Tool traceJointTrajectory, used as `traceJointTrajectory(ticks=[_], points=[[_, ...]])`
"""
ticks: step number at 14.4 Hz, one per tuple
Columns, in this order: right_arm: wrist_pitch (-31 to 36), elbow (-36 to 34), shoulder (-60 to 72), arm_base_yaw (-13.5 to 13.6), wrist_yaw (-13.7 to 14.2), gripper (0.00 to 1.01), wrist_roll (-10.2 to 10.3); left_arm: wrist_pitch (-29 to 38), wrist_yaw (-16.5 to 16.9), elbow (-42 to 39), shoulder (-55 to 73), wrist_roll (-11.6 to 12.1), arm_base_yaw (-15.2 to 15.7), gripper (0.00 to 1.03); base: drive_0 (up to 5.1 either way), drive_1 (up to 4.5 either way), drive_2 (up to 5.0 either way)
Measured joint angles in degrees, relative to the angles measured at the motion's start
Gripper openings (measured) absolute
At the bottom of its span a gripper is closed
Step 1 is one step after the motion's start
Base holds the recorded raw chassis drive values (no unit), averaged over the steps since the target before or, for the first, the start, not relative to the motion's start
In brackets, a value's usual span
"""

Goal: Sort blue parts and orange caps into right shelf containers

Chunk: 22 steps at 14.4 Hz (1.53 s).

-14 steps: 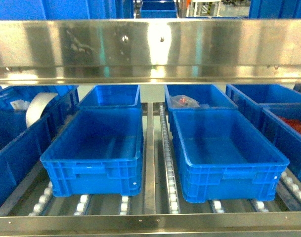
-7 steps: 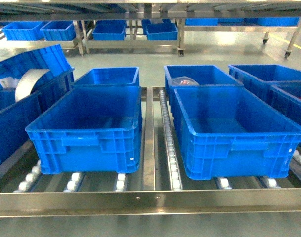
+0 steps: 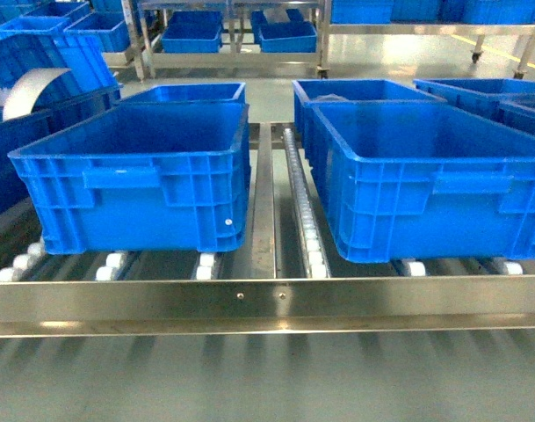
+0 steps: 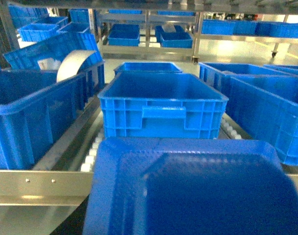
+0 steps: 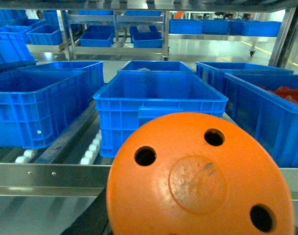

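Two right shelf containers stand side by side on the roller shelf, a left crate [image 3: 135,189] and a right crate [image 3: 434,189], both large, bright blue and ribbed. A blue part [image 4: 188,191], a blurred moulded tray shape, fills the bottom of the left wrist view, hanging before the shelf rail; it hides my left gripper's fingers. An orange cap [image 5: 200,181], a round dome with three holes, fills the bottom of the right wrist view the same way and hides my right gripper's fingers. Neither gripper shows in the head view.
A steel front rail [image 3: 267,303] edges the shelf, with white rollers [image 3: 313,246] between the crates. More blue crates stand behind and to both sides. One on the left holds a white curved strip [image 3: 30,92]; one on the right holds red pieces [image 5: 290,94].
The head view has dropped: the upper steel shelf beam has left the picture and the two crates now appear lower-angled and closer. The crates themselves have not moved.
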Motion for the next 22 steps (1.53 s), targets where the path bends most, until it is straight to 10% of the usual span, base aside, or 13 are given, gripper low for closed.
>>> traceJointTrajectory(ticks=[22], points=[[0.0, 0.0, 0.0, 0.0, 0.0, 0.45, 0.0, 0.0, 0.0, 0.0, 0.0, 0.0, 0.0, 0.43, 0.0, 1.28, -1.3]])
